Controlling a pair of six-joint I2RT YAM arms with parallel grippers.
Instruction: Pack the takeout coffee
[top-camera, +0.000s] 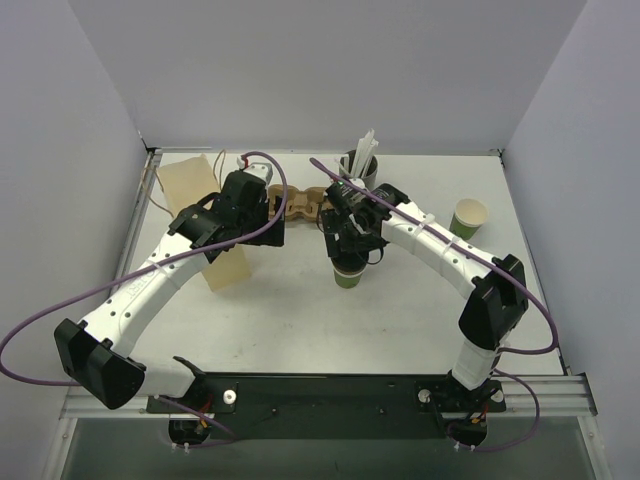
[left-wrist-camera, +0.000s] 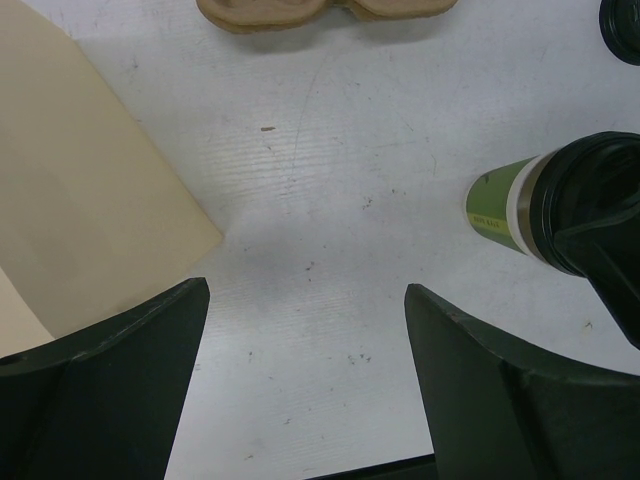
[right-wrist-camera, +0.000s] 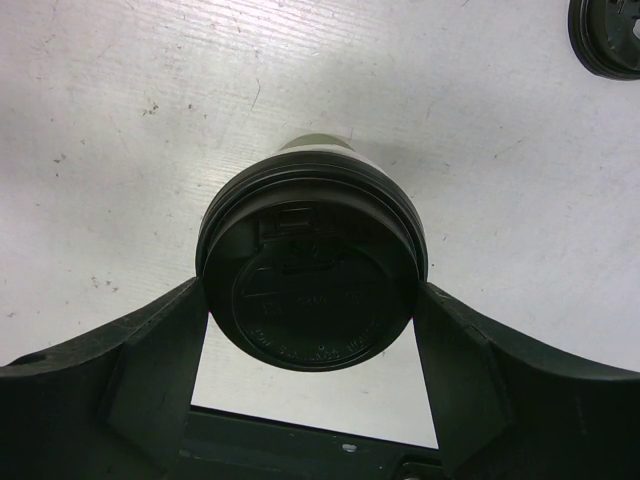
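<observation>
White worktop (top-camera: 280, 310), boxed in by pale walls, carries everything. Near its middle stands the coffee cup (left-wrist-camera: 495, 205), green paper, upright, with its black lid (left-wrist-camera: 570, 195) pressed on. We see the right claw (right-wrist-camera: 310, 288) clenched on that lid from above, a finger touching the rim on each side. We judge the cup light and its paper wall soft and easy to crush. The lid rim is stiffer but slick, and might pop off under the cup's weight, so a hold on the wall just under the lid looks safer to us. The left claw (left-wrist-camera: 305, 290) is spread wide over bare worktop, holding nothing, just beside the cream paper bag (left-wrist-camera: 80, 180). Farther back lies a cardboard cup carrier (top-camera: 300, 207). A second green cup (top-camera: 469, 216) stands well apart on the right.
</observation>
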